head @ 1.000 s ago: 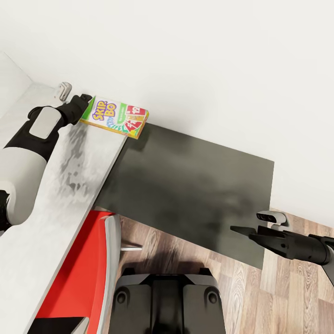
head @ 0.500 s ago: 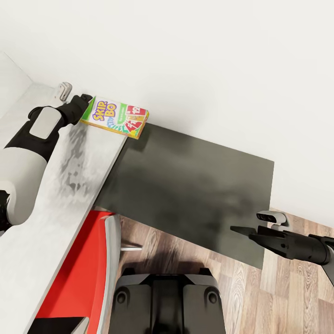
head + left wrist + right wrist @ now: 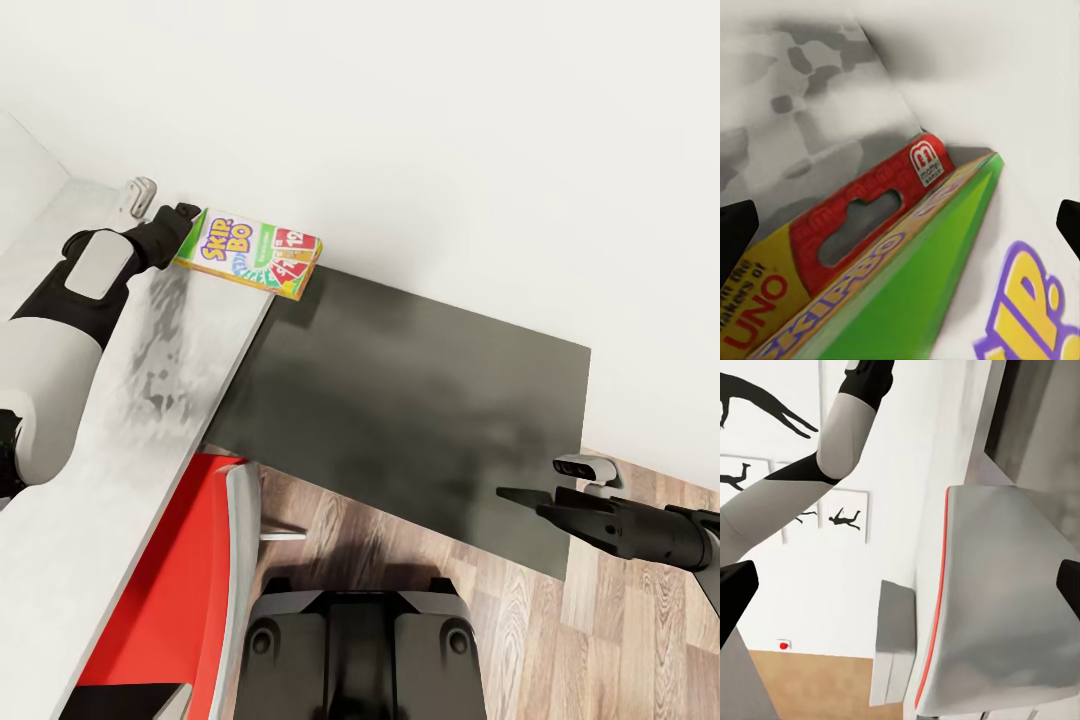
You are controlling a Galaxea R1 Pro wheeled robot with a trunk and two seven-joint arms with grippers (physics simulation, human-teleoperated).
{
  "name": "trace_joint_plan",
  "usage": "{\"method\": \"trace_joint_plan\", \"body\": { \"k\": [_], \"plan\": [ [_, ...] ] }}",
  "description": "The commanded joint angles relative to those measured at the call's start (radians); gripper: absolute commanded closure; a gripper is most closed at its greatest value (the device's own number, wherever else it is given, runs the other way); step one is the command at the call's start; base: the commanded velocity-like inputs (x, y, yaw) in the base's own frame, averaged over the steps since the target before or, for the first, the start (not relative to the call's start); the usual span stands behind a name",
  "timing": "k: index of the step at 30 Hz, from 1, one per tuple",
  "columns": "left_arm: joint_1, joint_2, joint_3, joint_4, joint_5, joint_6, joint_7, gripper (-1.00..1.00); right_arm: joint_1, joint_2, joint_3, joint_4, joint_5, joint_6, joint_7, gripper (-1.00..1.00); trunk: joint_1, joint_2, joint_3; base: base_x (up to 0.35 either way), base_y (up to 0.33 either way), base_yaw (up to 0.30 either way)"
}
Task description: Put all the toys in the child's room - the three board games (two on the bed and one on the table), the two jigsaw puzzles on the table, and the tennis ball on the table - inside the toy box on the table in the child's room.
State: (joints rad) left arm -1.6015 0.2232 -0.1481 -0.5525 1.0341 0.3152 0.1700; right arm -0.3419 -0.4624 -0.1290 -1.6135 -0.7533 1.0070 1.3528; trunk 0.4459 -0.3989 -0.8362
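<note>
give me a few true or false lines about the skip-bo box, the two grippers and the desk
1. The Skip-Bo box lies at the far end of the light-grey desk top, near the wall. True.
2. The left gripper is at the box's end. True.
3. The right gripper holds a puzzle. False: it is open and holds nothing, hanging by the dark-grey lower top.
4. The box stands upright on edge. False: it lies flat, face up.
5. A red chair sits by the desk. True.
</note>
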Motion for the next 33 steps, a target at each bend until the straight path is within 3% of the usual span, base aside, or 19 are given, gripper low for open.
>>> {"method": "trace_joint_plan", "body": {
  "k": [1,17,33],
  "plan": [
    [0.0,0.0,-0.008,0.054,0.016,0.001,0.01,-1.0,0.0,-0.001,0.0,0.0,-0.003,0.007,0.0,-1.0,0.004,-0.001,-0.001,0.0,0.0,0.0],
    [-0.003,-0.024,-0.008,0.054,0.015,0.001,0.009,-1.0,0.0,-0.002,0.0,0.0,-0.003,0.007,0.0,-1.0,0.004,-0.001,-0.001,0.0,0.0,0.0],
    [-0.004,-0.007,0.0,0.053,0.014,0.001,0.008,-1.0,0.0,-0.001,0.0,0.0,-0.003,0.006,0.0,-1.0,0.004,-0.001,-0.001,0.0,0.0,0.0]
  ]
}}
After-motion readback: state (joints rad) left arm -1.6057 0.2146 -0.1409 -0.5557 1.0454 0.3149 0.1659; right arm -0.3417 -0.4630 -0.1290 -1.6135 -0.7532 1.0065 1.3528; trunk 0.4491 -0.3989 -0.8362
